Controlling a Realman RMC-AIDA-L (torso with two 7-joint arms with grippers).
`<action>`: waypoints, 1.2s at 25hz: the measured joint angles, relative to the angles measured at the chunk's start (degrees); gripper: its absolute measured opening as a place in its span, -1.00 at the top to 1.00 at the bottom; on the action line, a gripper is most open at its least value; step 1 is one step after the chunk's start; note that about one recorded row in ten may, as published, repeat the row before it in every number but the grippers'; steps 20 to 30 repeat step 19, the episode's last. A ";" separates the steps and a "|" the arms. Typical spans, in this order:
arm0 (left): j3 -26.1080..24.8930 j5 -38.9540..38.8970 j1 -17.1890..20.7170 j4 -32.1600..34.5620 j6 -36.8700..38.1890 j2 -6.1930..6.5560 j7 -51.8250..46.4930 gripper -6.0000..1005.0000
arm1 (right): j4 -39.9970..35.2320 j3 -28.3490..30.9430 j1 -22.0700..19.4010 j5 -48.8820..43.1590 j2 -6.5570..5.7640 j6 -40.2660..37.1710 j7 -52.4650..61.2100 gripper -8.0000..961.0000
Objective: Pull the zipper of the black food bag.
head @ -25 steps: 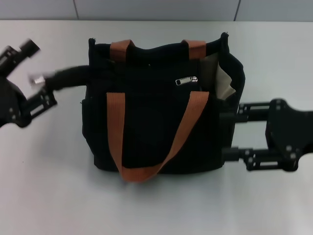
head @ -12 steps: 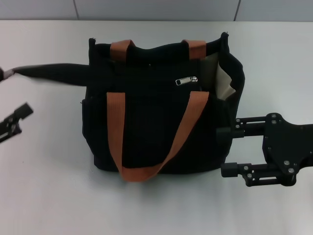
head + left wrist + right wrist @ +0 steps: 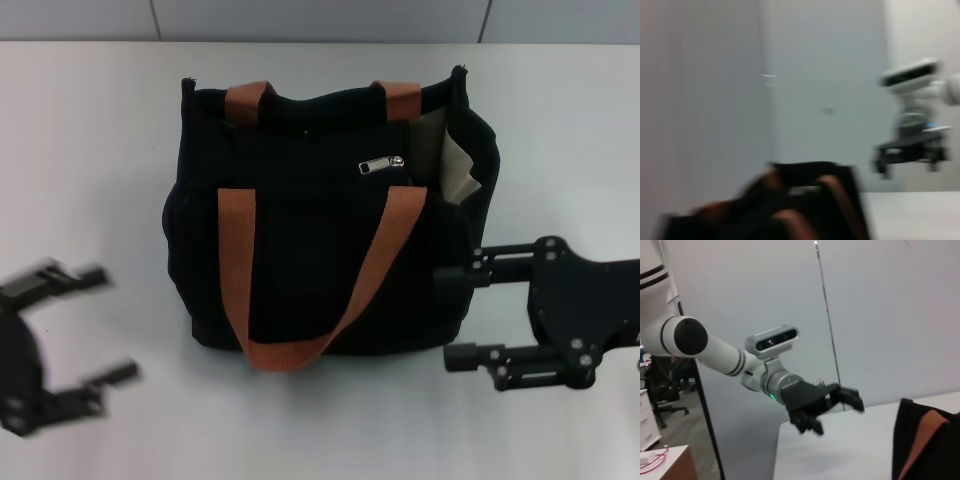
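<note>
Zipper pull (image 3: 381, 164), a small silver tab, lies flat on the upper face of the black food bag (image 3: 310, 260), close to the bag's right end and just below where the far orange-brown strap (image 3: 400, 97) meets the fabric. Its short zip line runs crosswise along the bag, from the right end toward the left, so a pull would travel along that line rather than toward or away from the robot. The bag sits on a pale table (image 3: 90, 150), with its near strap (image 3: 300, 345) draped in a loop over the front face. At the right end the mouth gapes and shows pale lining (image 3: 455, 160). The right gripper (image 3: 455, 315) is just beside the bag's right end, at its lower corner, fingers spread wide with nothing between them; its upper finger appears to meet the bag's side wall, though contact cannot be confirmed. The left gripper (image 3: 110, 325) is well apart from the bag's left end, near its front corner, also spread and holding nothing, and blurred. Judging from this layout, the right gripper is the nearer one: the tab lies up and a little leftward from it, across the bag's top face.
</note>
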 joint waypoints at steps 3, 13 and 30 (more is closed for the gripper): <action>5.29 -0.07 -1.23 0.82 -0.05 -1.35 -1.19 -0.61 | 2.45 -0.52 0.84 0.00 0.03 -0.92 -3.19 -0.38; 8.11 0.29 -4.64 0.73 -0.35 -3.43 -4.14 -0.61 | 4.49 -0.67 1.19 0.00 0.19 -1.26 -6.09 -0.63; 7.29 -0.08 -4.61 0.42 -0.44 -3.73 -3.91 -0.61 | 5.79 -0.08 0.56 0.36 0.15 -1.21 -8.15 -0.75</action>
